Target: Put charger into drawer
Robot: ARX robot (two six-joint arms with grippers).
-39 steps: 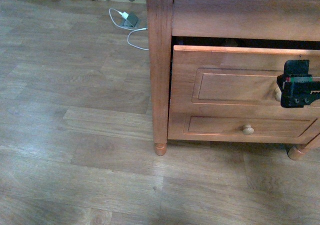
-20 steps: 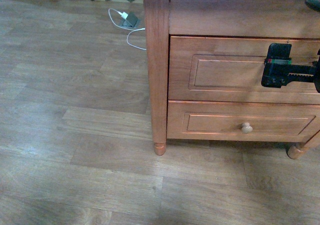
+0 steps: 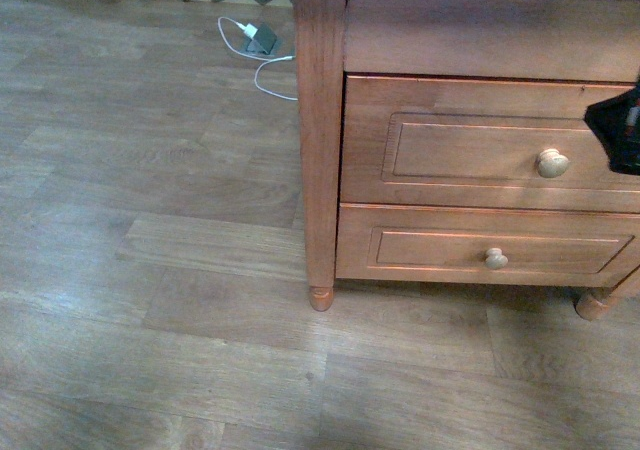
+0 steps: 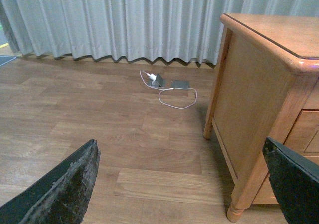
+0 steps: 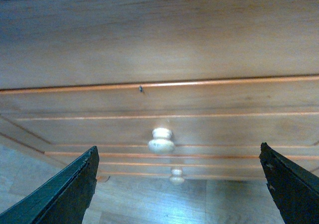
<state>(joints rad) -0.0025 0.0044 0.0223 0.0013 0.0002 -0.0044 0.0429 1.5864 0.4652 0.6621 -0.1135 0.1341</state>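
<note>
**Drawer shut, charger out of sight**

While the cabinet fills the front view, the drawer sits flush in it (no charger shows anywhere). Its knob lies clear of the right gripper, whose fingers are spread wide. The left gripper gapes equally, over floor.

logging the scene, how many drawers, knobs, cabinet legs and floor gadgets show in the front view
drawers: 2, the drawer and a shallower drawer
knobs: 2, larger knob and smaller knob
cabinet legs: 2, front leg and right leg
floor gadgets: 1, grey-green block with white cable
total: 7
</note>
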